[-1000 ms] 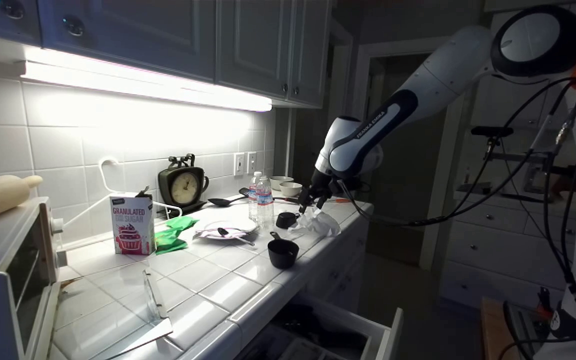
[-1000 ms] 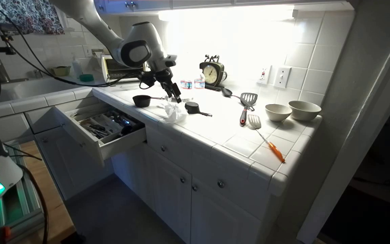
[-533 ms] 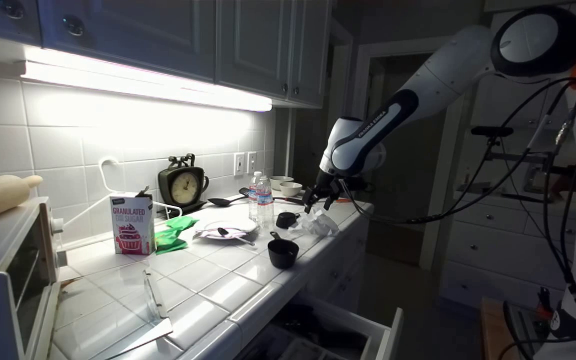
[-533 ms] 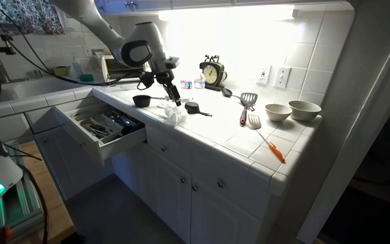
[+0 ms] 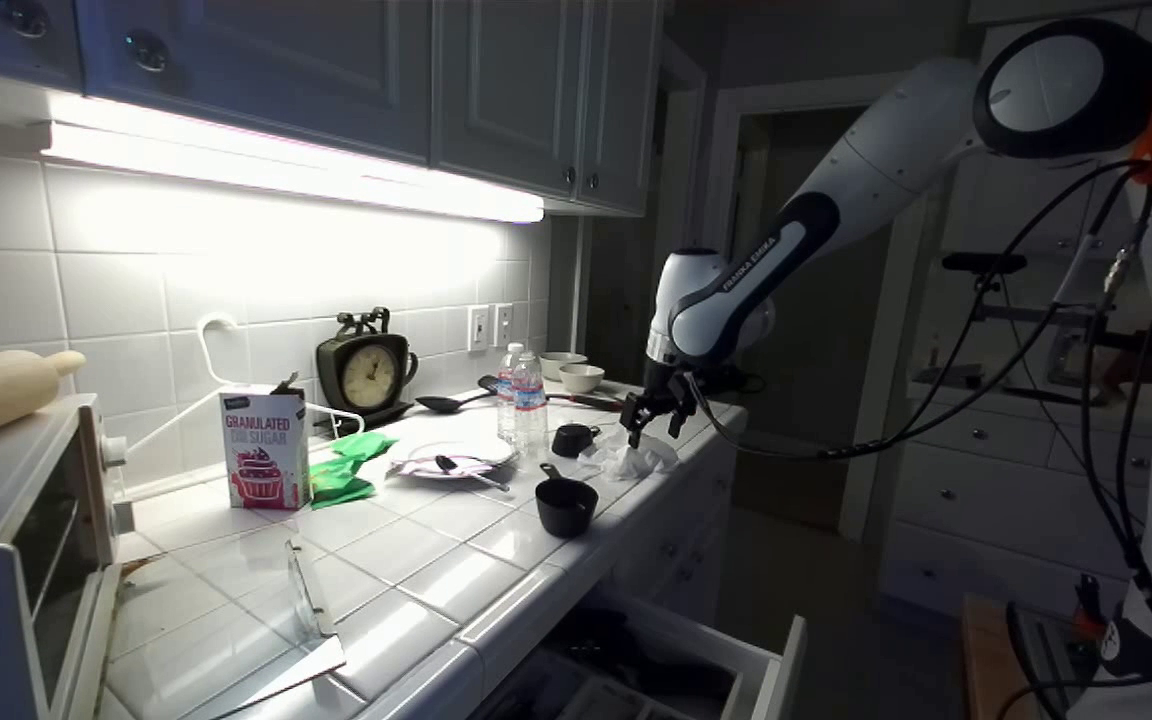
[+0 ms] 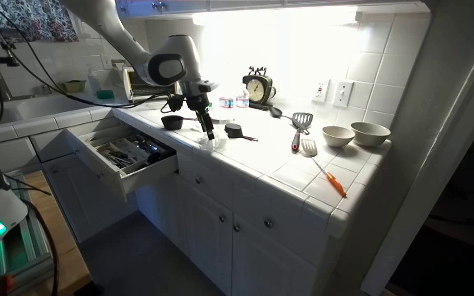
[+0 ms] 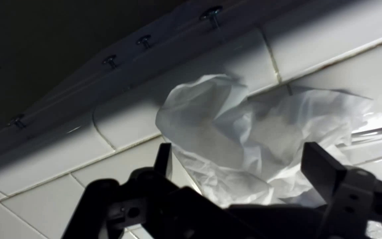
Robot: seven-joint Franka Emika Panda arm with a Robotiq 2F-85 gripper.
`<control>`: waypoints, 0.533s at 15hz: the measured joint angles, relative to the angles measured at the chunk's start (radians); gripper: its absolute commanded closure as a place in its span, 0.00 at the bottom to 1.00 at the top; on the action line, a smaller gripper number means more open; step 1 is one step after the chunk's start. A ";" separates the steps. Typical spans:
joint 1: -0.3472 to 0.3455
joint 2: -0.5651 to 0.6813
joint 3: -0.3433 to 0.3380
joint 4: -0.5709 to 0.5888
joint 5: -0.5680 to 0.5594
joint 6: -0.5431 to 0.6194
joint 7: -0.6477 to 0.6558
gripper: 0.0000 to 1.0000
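1. Over the last second the gripper has come down. In both exterior views its tips sit lower in the frame, now overlapping the crumpled paper.
2. What this means, as far as can be judged: the paper is within the fingers' reach, though not held. Whether either fingertip touches it cannot be told (one finger covers part of it in the wrist view).
3. The fingers are spread wide, with nothing pinched. They rise from the bottom of the wrist view, one left of centre and one right, with much of the paper showing in the gap and beyond it.
4. The paper fills the middle and right of the wrist view, lying along the front edge of the counter. In an exterior view the nearer pan is just to its right; the farther pan is to its left, near the pulled-out drawer.
5. The arm slants in an exterior view from the upper right towards the centre, its wrist bent so the gripper hangs almost straight down, steeper than a second ago.
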 measured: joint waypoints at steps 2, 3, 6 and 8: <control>0.007 0.014 0.001 -0.006 0.000 0.010 0.012 0.00; 0.008 0.023 0.001 -0.008 0.000 0.029 0.015 0.00; 0.010 0.053 0.001 -0.012 0.000 0.141 0.015 0.00; 0.011 0.071 0.001 -0.022 0.000 0.229 0.015 0.00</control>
